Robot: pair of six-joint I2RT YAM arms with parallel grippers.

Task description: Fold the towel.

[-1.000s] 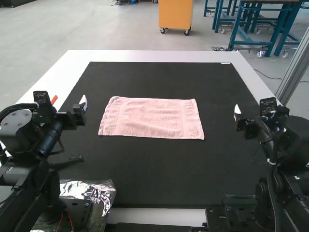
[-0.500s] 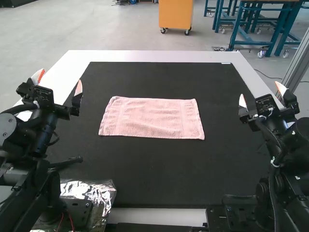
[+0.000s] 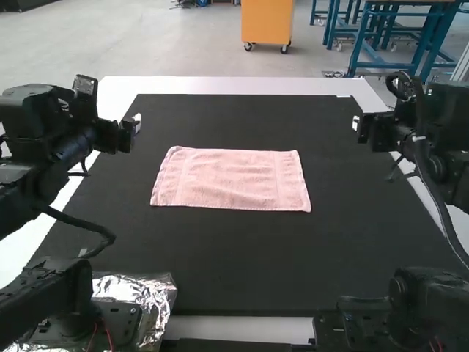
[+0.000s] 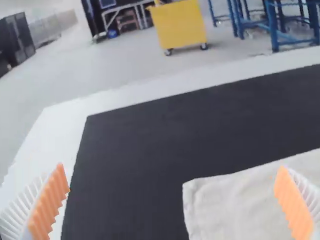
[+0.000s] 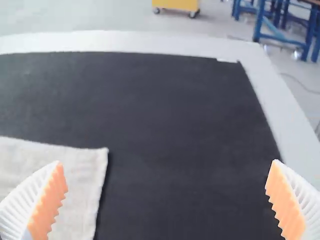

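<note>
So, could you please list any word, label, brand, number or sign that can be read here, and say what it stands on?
There are none that I can read.
Pink rectangular towel: no readable text.
Black flat mat: no readable text; the small white patch at its far right corner is too small to tell.
Crinkled silver foil: no readable text.

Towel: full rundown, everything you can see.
The pink towel looks like terry cloth, a rectangle with a flat band near each short end and a pale hem along the near long edge. It lies flat on the black mat, long sides running left to right, roughly mid-width and nearer the mat's far edge. Its far edge is slightly wavy, with no bunching. Whether it is a single layer, I can't tell. Only the mat touches it.
</note>
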